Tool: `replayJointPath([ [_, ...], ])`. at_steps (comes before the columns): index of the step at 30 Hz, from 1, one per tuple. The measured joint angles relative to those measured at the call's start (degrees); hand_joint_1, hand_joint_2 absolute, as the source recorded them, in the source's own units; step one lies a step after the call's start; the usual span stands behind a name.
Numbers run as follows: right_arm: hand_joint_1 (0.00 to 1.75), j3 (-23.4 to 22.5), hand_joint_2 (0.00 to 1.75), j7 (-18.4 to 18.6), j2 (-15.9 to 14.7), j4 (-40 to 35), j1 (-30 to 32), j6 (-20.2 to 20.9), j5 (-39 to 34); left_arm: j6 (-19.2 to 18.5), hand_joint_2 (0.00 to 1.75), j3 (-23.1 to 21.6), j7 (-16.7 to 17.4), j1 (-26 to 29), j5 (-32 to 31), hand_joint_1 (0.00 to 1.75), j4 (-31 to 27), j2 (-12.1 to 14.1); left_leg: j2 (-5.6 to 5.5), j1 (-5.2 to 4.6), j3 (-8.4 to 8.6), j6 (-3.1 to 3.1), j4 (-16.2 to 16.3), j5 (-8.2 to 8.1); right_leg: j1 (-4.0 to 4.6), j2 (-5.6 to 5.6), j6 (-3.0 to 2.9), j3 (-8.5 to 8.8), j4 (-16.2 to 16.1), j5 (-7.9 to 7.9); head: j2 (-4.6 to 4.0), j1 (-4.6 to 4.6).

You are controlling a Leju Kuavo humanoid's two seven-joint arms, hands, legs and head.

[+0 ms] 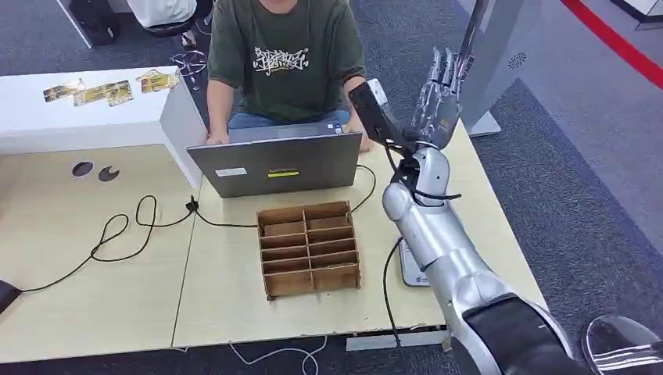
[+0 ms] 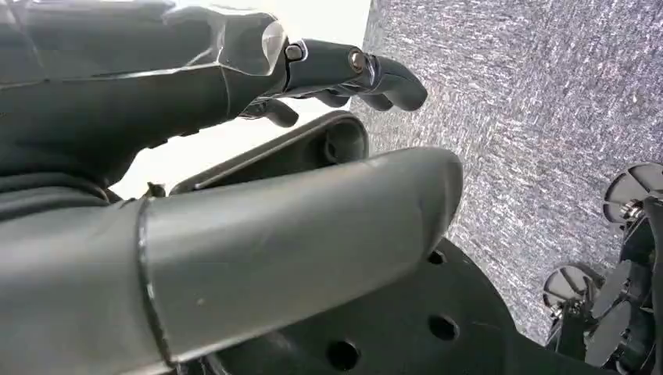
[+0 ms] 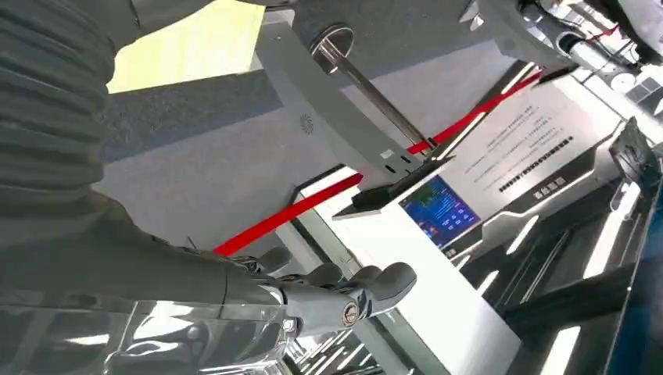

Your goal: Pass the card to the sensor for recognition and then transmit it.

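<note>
Head view is showing the right hand [image 1: 438, 98] raised above the far right corner of the bench [image 1: 94, 289], fingers [image 1: 444, 66] pointing up and together beside a grey stand [image 1: 500, 55]; they are holding nothing. Behind a laptop [image 1: 277, 164] a person [image 1: 285, 55] is sitting, with a wooden organizer [image 1: 309, 248] nearer. Left wrist view is showing the left hand [image 2: 234, 180] hanging over carpet [image 2: 532, 101], fingers [image 2: 375, 74] extended and holding nothing. Right wrist view is showing right fingers [image 3: 352, 293] reaching toward a kiosk screen [image 3: 439, 211].
</note>
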Motion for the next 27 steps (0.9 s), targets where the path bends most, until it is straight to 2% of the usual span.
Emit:
replayJointPath([
  [27, 0.0, 1.4, 1.75, 1.3, -6.4, -20.5, 17.3, 0.2, 0.8, -0.1, 0.0, 1.5, -0.3, 0.7, 3.1, 0.0, 0.0, 0.3, 0.0, 0.0, -0.05, 0.03, 0.0, -0.02, 0.0, -0.02, 0.01, -0.04, 0.0, -0.01, 0.0, 0.0],
])
